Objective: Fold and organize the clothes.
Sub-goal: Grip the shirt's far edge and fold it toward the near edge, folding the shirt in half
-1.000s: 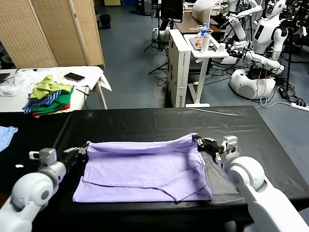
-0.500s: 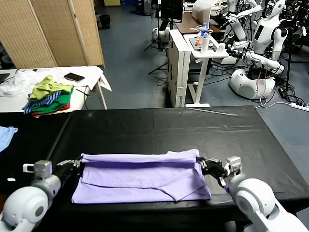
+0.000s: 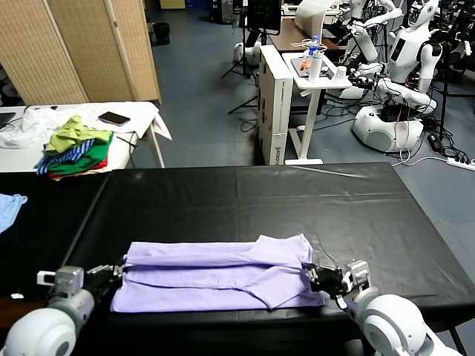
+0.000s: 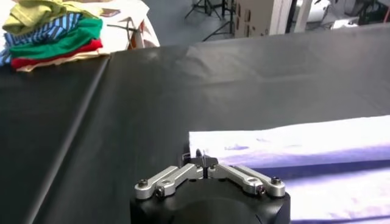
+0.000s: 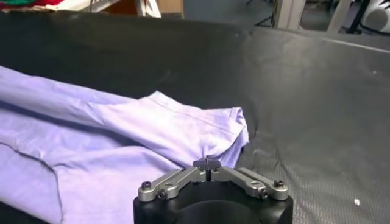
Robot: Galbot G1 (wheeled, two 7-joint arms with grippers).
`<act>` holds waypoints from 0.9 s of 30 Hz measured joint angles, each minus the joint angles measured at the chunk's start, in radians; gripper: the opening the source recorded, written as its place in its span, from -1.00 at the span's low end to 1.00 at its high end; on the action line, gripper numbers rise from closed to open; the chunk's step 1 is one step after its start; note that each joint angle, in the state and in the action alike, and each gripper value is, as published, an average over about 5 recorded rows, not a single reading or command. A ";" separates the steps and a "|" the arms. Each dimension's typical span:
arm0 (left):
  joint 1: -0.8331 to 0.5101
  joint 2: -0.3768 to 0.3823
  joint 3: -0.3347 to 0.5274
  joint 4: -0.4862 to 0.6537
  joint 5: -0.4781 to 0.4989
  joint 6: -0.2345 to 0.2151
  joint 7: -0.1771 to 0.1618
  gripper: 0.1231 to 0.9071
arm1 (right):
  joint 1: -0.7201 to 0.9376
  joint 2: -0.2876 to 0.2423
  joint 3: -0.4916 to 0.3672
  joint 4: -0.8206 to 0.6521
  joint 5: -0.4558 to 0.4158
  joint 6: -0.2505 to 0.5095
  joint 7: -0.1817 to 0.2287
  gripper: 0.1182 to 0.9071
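A: Status of the shirt [image 3: 215, 274]?

B: The lavender shirt lies flat on the black table [image 3: 297, 196], along the near edge. Its far part is folded over toward the near side, so it forms 1 long band running left to right. A triangular flap sits near the right end.

A: Left gripper [image 3: 119, 271]?

B: At the shirt's left edge, low over the table. In the left wrist view the gripper [image 4: 203, 161] has its fingertips pressed together right at the edge of the cloth; whether any fabric is caught between them cannot be told.

A: Right gripper [image 3: 315, 276]?

B: At the shirt's right end, near the front edge. The right wrist view shows the gripper [image 5: 207, 164] with fingers pressed together against the shirt's corner fold; a pinch on fabric cannot be confirmed.

A: Containers?

B: A bottle on the white cart and a dark bin on the floor, both in the background. No legible writing.

A: Surroundings?

B: A garment pile [image 3: 74, 148] of green, yellow, striped and red cloth sits on a white side table [image 3: 141, 111] at far left, with a dark phone [image 3: 113, 118] beside it. A light blue garment [image 3: 9, 208] lies at the left edge. A woven screen [image 3: 82, 44] stands behind. Other white robots [image 3: 404, 74] and a white cart [image 3: 312, 81] stand far right. Nothing lies between the grippers and the shirt.
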State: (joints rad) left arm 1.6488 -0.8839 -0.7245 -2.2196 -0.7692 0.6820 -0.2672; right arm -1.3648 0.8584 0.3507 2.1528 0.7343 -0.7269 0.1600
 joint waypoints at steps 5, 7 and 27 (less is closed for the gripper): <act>0.034 -0.020 -0.008 -0.014 0.019 -0.005 0.000 -0.95 | 0.003 0.001 -0.002 -0.005 -0.001 0.001 -0.001 -0.94; 0.049 -0.030 -0.011 -0.021 0.029 -0.005 0.000 -0.95 | 0.004 0.001 -0.003 -0.006 -0.001 0.001 -0.001 -0.94; 0.153 -0.099 -0.026 -0.080 0.098 0.017 -0.059 0.09 | -0.063 -0.039 0.078 0.113 0.060 -0.010 -0.006 0.65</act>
State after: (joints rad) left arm 1.8014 -0.9834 -0.7509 -2.2999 -0.6713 0.6993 -0.3258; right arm -1.4281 0.8196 0.4285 2.2658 0.7946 -0.7364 0.1543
